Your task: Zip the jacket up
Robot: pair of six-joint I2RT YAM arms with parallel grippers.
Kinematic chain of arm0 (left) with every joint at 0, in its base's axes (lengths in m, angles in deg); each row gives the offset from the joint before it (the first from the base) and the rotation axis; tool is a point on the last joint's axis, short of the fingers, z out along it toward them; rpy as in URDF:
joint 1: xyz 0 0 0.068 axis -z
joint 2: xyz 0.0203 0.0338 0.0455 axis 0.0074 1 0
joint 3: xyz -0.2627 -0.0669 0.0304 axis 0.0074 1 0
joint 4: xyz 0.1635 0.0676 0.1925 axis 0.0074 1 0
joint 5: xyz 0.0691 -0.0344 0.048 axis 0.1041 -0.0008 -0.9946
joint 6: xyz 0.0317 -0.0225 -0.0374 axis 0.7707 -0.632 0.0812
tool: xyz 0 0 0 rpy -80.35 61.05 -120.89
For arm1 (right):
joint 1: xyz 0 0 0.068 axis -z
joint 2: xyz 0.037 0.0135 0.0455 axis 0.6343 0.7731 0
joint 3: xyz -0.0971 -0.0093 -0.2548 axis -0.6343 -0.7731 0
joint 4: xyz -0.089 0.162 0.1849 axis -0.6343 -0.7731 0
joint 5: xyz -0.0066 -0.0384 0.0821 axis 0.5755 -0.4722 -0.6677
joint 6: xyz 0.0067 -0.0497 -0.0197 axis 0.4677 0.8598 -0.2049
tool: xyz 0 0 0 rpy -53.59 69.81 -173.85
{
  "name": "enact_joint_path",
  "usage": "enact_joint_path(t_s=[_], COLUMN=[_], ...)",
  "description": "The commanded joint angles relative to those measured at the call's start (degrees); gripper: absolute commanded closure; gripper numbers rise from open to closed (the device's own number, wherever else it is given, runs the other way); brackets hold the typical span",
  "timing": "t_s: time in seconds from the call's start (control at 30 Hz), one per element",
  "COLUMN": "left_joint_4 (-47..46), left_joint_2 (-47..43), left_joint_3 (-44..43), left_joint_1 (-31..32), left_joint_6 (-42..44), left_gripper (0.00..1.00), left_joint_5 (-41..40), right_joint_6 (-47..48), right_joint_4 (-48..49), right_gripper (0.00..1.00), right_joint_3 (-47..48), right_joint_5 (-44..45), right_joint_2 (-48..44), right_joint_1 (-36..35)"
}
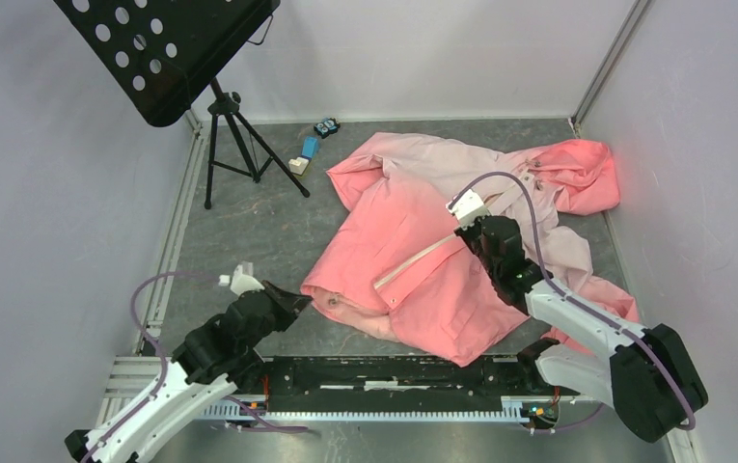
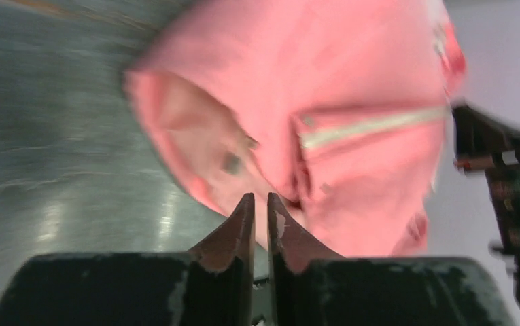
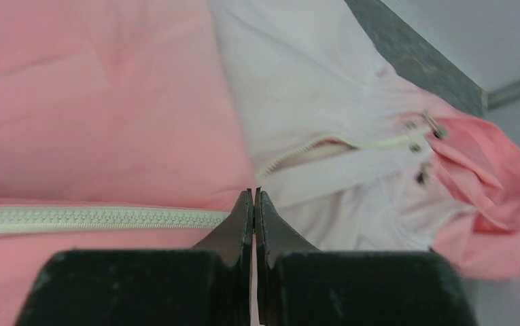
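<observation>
The left gripper (image 1: pixel 295 301) hovers just beside the near hem of the jacket (image 1: pixel 432 299), its fingers almost together with a thin gap, holding nothing. The jacket lies spread on the table (image 1: pixel 249 241), its hood toward the far right corner. The right gripper (image 3: pixel 253 198) is pressed closed where the joined stretch of zipper (image 3: pixel 94 219) ends. Whether it pinches anything is hidden.

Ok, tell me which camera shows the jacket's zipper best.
Right wrist. There the zipper is close up, with its teeth sharp, and it runs straight to the tips of the right gripper. The top external view shows it only as a thin pale strip that ends at that gripper. The left wrist view shows it as a blurred streak.
</observation>
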State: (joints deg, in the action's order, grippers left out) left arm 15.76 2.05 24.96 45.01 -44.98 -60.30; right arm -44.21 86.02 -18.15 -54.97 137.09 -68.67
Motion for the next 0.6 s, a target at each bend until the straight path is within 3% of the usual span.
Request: enact_joint_path(t_s=[0.0,0.03,0.13,0.2,0.3,0.37,0.43,0.57], left_joint_4=[-36.5,-43.0,-56.3,-60.3,-59.5,-60.5,-60.3,-56.1], left_joint_2=[4.0,6.9,17.1,24.3,33.9,38.7,41.9,42.8], left_joint_3=[6.1,7.6,9.4,9.0,6.3,5.1,3.5,4.1], left_joint_1=[-0.2,-0.2,-0.2,-0.2,-0.2,-0.2,-0.2,-0.2], left_joint_6=[10.8,9.4,6.0,4.5,2.4,0.0,-0.2,-5.2], left_gripper=[0.67,0.48,0.12,0.01,0.01,0.07,0.14,0.19], left_joint_5=[23.4,28.2,35.4,37.2,36.4,35.5,33.3,26.4], right_joint_6=[-7.9,-10.3,-14.7,-15.9,-16.5,-16.6,-16.8,-17.6], right_joint_4=[-2.1,-2.3,-1.6,-1.0,0.0,0.1,0.5,1.7], right_gripper=[1.00,1.00,1.00,1.00,1.00,1.00,1.00,1.00], right_joint_3=[3.5,3.4,2.5,2.3,1.7,1.4,0.9,-0.5], right_joint_5=[-17.7,-18.1,-18.2,-18.6,-18.7,-18.6,-18.8,-18.9], right_joint_2=[-1.5,-1.5,-2.0,-2.8,-4.6,-5.9,-6.7,-7.7], right_joint_1=[-0.2,-0.2,-0.2,-0.2,-0.2,-0.2,-0.2,-0.2])
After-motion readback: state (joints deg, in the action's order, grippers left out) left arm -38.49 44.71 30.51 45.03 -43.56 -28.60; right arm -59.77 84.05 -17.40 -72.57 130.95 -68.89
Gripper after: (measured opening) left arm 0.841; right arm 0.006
